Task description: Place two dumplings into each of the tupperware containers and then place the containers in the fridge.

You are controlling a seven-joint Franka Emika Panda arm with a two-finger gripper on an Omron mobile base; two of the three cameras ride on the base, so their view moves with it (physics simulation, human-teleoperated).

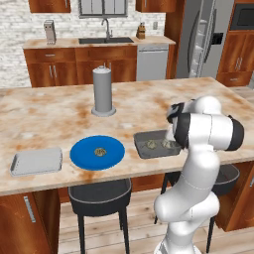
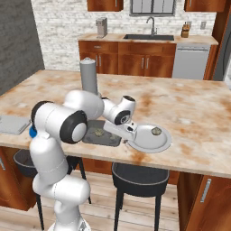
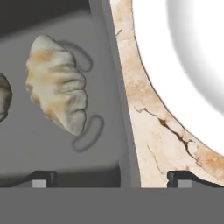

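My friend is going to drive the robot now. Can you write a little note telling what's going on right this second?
Gripper: open, holding nothing, low over the right rim of the dark container.
Dark container: on the counter's near edge, two dumplings inside.
Light container: far left on the counter, looks unfilled.
One dumpling sits on the blue plate, one more on the light-grey plate.
Fridge: back right, across the room.
Done: dark container filled.
Left: put those two dumplings in the light container, then carry both containers to the fridge.

Blue plate (image 1: 87, 156), paper-towel roll (image 1: 103, 90) — marble counter (image 1: 49, 109).
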